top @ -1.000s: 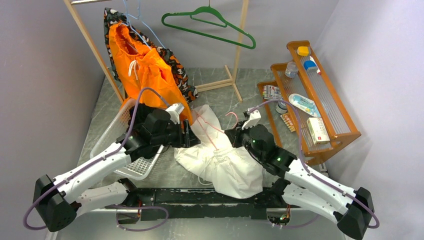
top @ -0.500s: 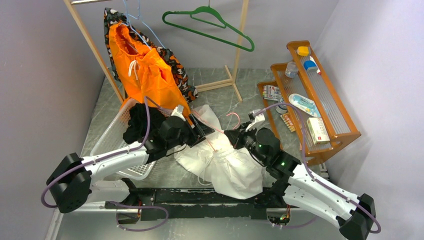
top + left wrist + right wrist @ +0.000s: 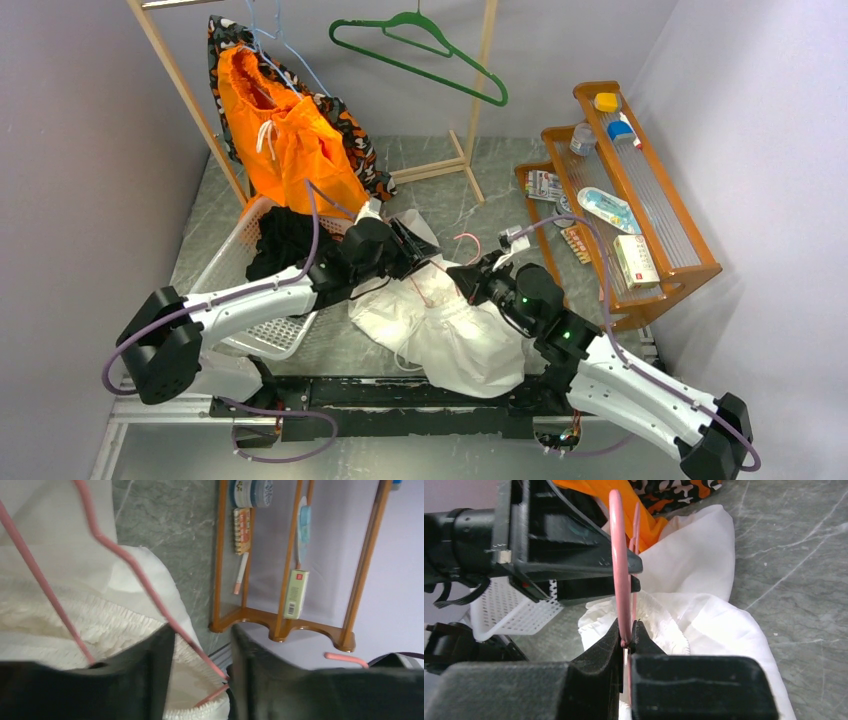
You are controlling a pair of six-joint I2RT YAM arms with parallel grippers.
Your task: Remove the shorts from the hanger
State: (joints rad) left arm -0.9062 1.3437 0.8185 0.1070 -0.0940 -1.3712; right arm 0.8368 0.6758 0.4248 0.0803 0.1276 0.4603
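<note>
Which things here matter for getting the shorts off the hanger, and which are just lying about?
Job: white shorts; their pink hanger, which the right gripper is clamped on.
Lying about: green hanger, wooden shelf, basket, black garment, orange shorts, and their pale wire hanger.

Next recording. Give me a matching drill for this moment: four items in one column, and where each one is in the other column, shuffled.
Items
1. orange shorts
2. green hanger
3. pink hanger
4. black garment

Places
a. in the basket
b. pinched in the right gripper
c. hanging bare on the rack
d. hanging at the rack's left end

Pairs: 1-d, 2-c, 3-b, 4-a
</note>
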